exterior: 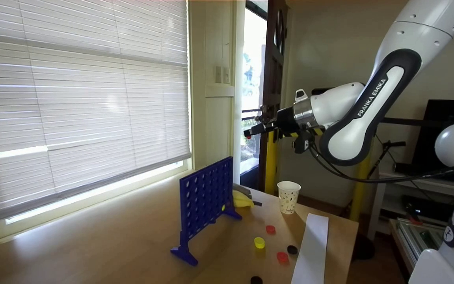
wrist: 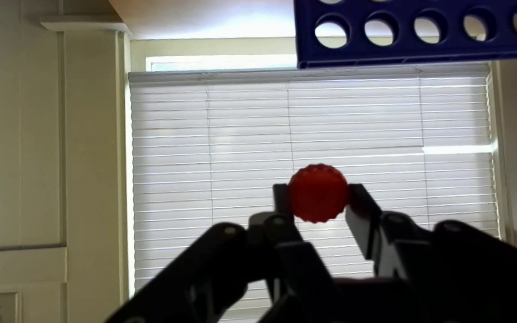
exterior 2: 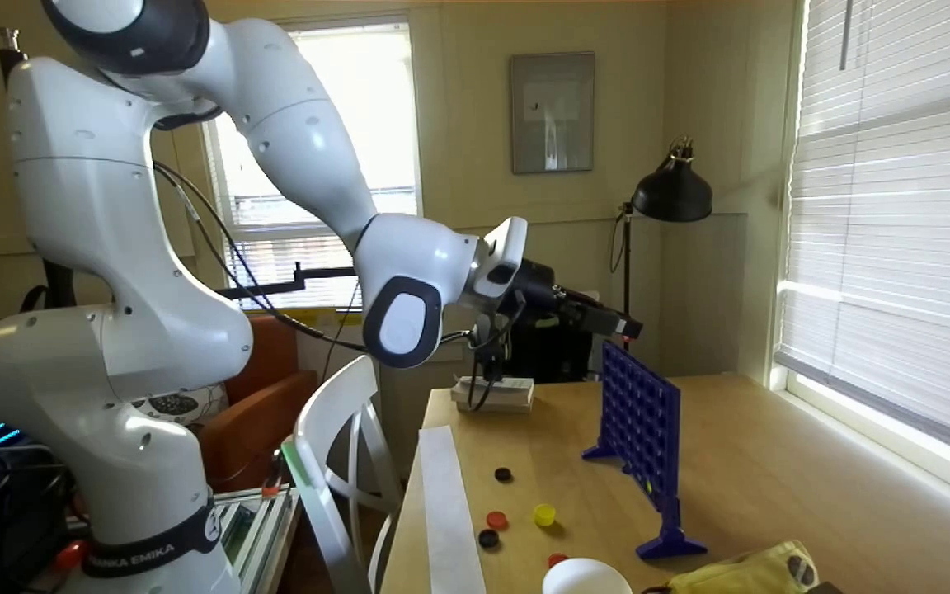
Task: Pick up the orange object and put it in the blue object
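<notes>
You're on the carry, it seems, part-closed jaws pinching the red token (wrist: 318, 193), so next align it above the blue Connect Four grid (exterior: 207, 197).

Up high you're good: your gripper (wrist: 319, 195) hangs higher than the top of the blue grid (exterior: 207, 197), open air past it to the blinds (exterior: 81, 102). Between grid and blinds you get loads of bare table (exterior 2: 838, 478). The grid's other side is messy down low, with loose tokens (exterior 2: 545, 516) and a paper cup (exterior: 289, 197). Yellow thing (exterior 2: 743, 571) off one end too.
</notes>
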`<state>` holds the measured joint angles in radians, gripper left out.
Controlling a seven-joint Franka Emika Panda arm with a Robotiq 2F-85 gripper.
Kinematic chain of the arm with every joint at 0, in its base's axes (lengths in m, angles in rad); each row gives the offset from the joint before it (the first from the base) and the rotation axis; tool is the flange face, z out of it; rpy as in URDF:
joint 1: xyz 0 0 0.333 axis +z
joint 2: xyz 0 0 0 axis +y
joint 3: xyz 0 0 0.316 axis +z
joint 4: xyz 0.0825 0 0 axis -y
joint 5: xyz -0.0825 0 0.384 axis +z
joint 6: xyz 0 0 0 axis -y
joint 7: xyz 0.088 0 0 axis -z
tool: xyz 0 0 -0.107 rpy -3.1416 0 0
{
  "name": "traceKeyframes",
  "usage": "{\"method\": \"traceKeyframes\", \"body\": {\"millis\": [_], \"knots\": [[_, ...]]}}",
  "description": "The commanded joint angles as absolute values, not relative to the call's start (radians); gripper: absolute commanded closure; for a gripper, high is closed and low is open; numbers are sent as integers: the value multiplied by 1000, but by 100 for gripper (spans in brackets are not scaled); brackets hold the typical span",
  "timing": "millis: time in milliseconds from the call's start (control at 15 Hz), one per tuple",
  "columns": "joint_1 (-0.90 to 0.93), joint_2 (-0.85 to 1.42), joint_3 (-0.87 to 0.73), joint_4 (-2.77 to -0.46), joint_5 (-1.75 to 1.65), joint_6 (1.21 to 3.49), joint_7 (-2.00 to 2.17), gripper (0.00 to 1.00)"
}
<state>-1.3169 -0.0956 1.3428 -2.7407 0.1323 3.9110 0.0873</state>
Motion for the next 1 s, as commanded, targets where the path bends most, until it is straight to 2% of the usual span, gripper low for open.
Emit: {"method": "traceKeyframes", "body": {"millis": [0,267,333,600,667,933], "knots": [[-1382,-36,1420,-2728,183,3944,2,90],[-1419,-19,1461,-2716,184,3905,1,90],[-1399,-57,1431,-2738,152,3922,38,65],[-1408,-44,1441,-2731,152,3918,38,65],[-1408,-44,1441,-2731,152,3918,38,90],[-1419,-41,1446,-2728,160,3899,20,90]]}}
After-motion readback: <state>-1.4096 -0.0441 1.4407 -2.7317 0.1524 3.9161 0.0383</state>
